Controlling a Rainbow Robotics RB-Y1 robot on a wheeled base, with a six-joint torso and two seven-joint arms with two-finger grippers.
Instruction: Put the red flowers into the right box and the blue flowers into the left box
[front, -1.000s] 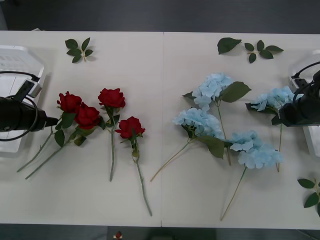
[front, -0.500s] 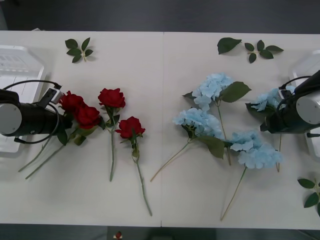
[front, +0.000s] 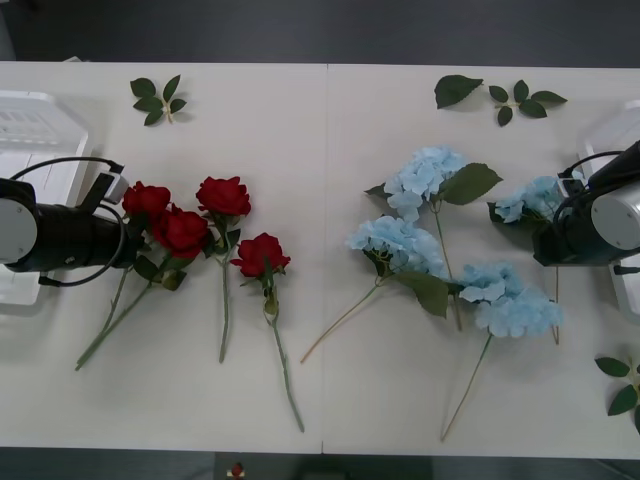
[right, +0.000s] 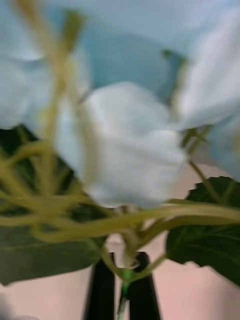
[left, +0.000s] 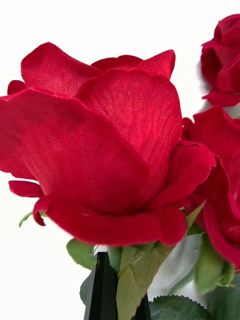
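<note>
So the white table (front: 320, 400) has the whole spread laid out: at 9 o'clock sits the left box (front: 40, 120), the gridded white tray, and at 3 o'clock the right box (front: 622, 125) pokes in at the edge. The blue flowers (front: 420, 245) are bunched on the right half, red flowers (front: 225, 195) on the left half, so each colour lies on the wrong side for its box and has to cross over. Stems mostly run from 12 down toward 6, leaning a bit. The left arm is low and angled steeply down at the table, reaching toward 3 o'clock, and the left gripper (left: 117, 285) has its black fingers pinched narrow on the stem right under a red rose (left: 100, 145), the far-left bloom of the bunch, which sticks straight out from the fingertips. The right arm mirrors it, reaching toward 9 o'clock, and the right gripper (right: 122, 285) is pinched tight on the thin green stem of a blue hydrangea head (front: 530, 197), the one nearest the right box. I'd guess lifting comes next, and both stems are long and floppy, so they could snag neighbouring leaves. Loose leaf sprigs (front: 158, 100) sit up at 12, out of the way.
</note>
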